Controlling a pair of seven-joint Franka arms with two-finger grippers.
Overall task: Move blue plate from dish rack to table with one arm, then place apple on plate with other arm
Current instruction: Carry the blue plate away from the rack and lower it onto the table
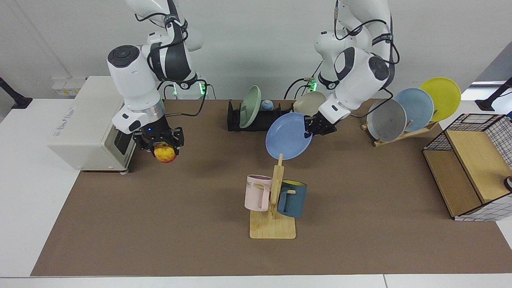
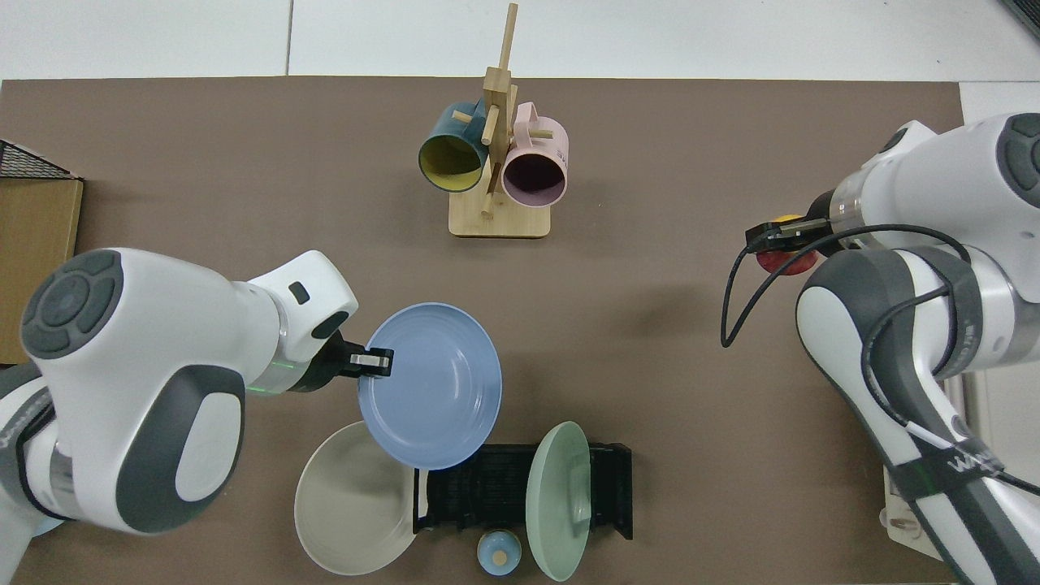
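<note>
The blue plate (image 1: 287, 136) (image 2: 432, 387) hangs tilted in the air above the table (image 1: 160, 224), in front of the black dish rack (image 1: 260, 120) (image 2: 487, 487) and clear of it. My left gripper (image 1: 314, 128) (image 2: 375, 361) is shut on the plate's rim. At the other side of the table my right gripper (image 1: 162, 147) (image 2: 780, 236) is shut on the red and yellow apple (image 1: 165, 154) (image 2: 784, 262), held well above the mat. In the top view the wrist hides most of the apple.
A green plate (image 1: 250, 107) stands in the dish rack, with a beige plate (image 1: 310, 102) leaning at its end. A wooden mug tree (image 1: 274, 200) holds a pink and a dark blue mug. A wooden plate rack (image 1: 404, 134), a white appliance (image 1: 88, 124) and a wire shelf (image 1: 468, 168) line the sides.
</note>
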